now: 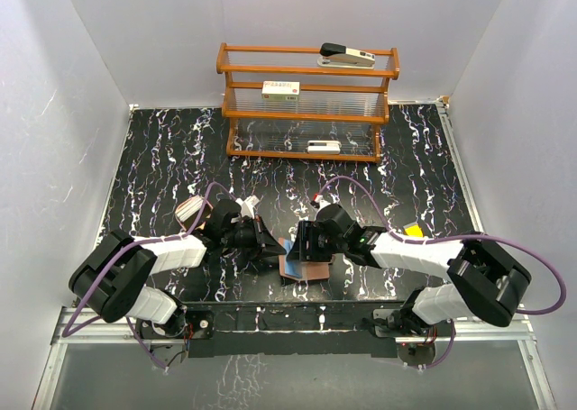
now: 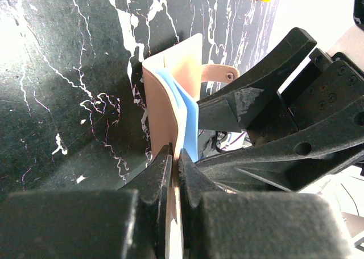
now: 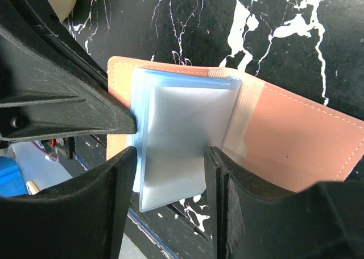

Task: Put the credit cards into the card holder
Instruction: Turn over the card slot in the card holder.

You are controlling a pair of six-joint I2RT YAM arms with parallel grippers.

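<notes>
The reddish-brown card holder point(image 1: 306, 268) lies open on the black marbled table between my two grippers. My left gripper point(image 2: 175, 153) is shut on the edge of its leather flap point(image 2: 165, 94) and holds that flap upright, with the bluish pockets point(image 2: 187, 119) beside it. My right gripper point(image 3: 168, 151) is open. Its fingers stand on either side of a silvery-grey glossy sheet point(image 3: 182, 134) that sticks out past the holder's point(image 3: 296, 139) near edge. I cannot tell whether this sheet is a credit card or a pocket leaf. A white piece point(image 1: 248, 204) is mounted on the left gripper point(image 1: 266, 244).
A brown-edged holder with cream striped contents sits left of the left gripper. A small yellow object point(image 1: 413, 231) lies by the right arm. A wooden rack point(image 1: 306, 113) with white boxes and a stapler stands at the back. White walls enclose the table.
</notes>
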